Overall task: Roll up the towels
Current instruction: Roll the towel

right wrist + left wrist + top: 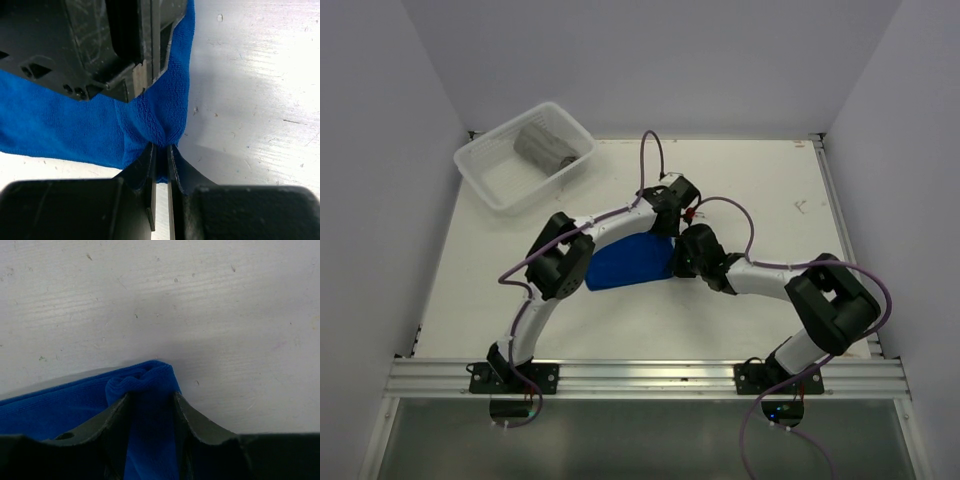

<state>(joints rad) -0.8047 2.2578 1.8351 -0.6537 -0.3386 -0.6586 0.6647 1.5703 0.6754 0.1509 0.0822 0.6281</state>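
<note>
The blue towel [625,263] lies on the white table at the middle, partly under both arms. My left gripper [667,232] is closing on its far right corner; in the left wrist view the blue towel [150,385] bunches between the fingers [117,412]. My right gripper [675,262] is shut on the near right corner; in the right wrist view the blue towel [155,120] is pinched between my fingertips [172,157], with the left gripper's body just beyond. The grey towel [542,145] lies rolled in the basket [485,170] at the back left.
The translucent white ribbed basket stands at the table's back left corner. White walls close in the table on three sides. A metal rail [650,375] runs along the near edge by the arm bases.
</note>
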